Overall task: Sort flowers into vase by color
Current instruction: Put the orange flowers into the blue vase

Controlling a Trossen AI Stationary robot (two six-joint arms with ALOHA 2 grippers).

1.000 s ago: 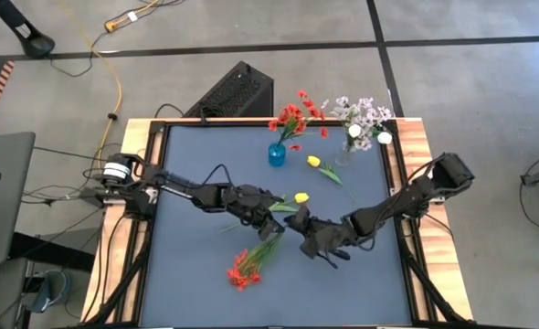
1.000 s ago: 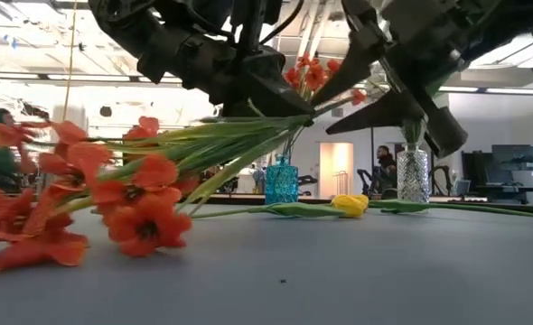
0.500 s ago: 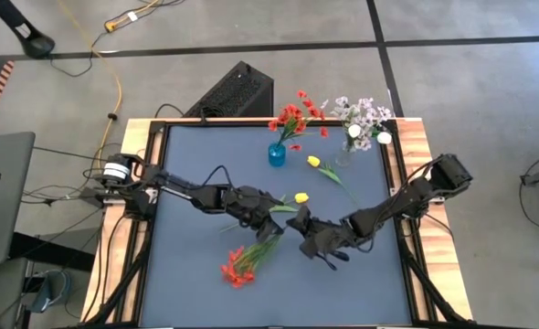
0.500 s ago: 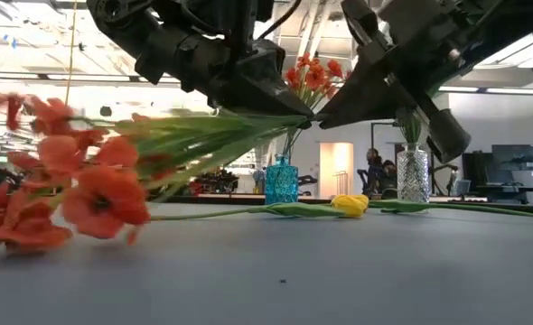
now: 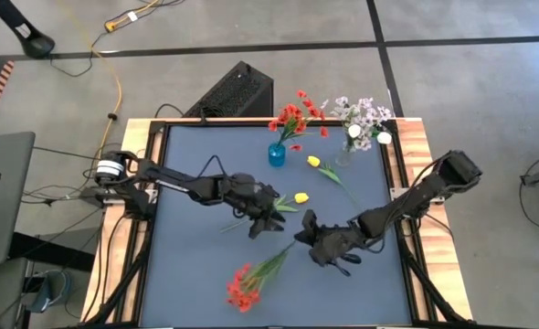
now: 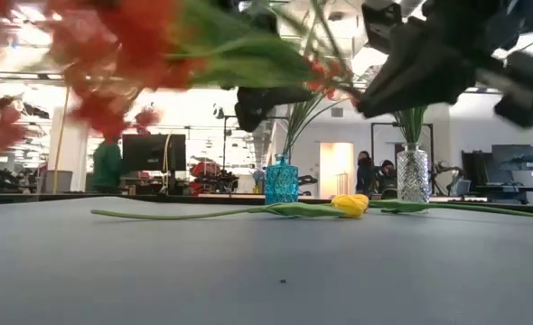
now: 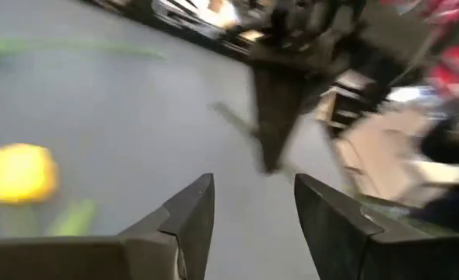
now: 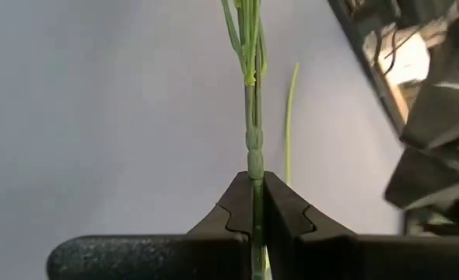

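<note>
A red flower cluster (image 5: 242, 291) on a green stem hangs above the table's near middle, blurred at the top of the low view (image 6: 113, 41). My right gripper (image 5: 298, 241) is shut on its stem. My left gripper (image 5: 262, 223) stands open just to the far left of it, with nothing between its fingers (image 7: 190, 222). A yellow tulip (image 5: 301, 197) lies flat on the table beside the left gripper. A second yellow tulip (image 5: 313, 161) lies near the vases. The blue vase (image 5: 277, 153) holds red flowers. The clear vase (image 5: 344, 156) holds white tulips and lilac-white sprays. My right gripper pinches the red flower's green stem (image 8: 252, 159) between its two fingers, at the end away from the blossoms. The stem runs straight on from the fingertips, along the fingers. They come from the table's right, slanting down. The whole flower is lifted clear of the table.
A black box (image 5: 236, 91) stands just beyond the table's far edge. A laptop (image 5: 3, 196) and cables lie left of the table. The table's near left part (image 5: 183, 274) is bare blue mat.
My right gripper has shut on the red flower's stem. My left gripper has opened, let the stem go and drawn back up. The right gripper has moved toward the near edge, and the blossoms have risen off the table.
</note>
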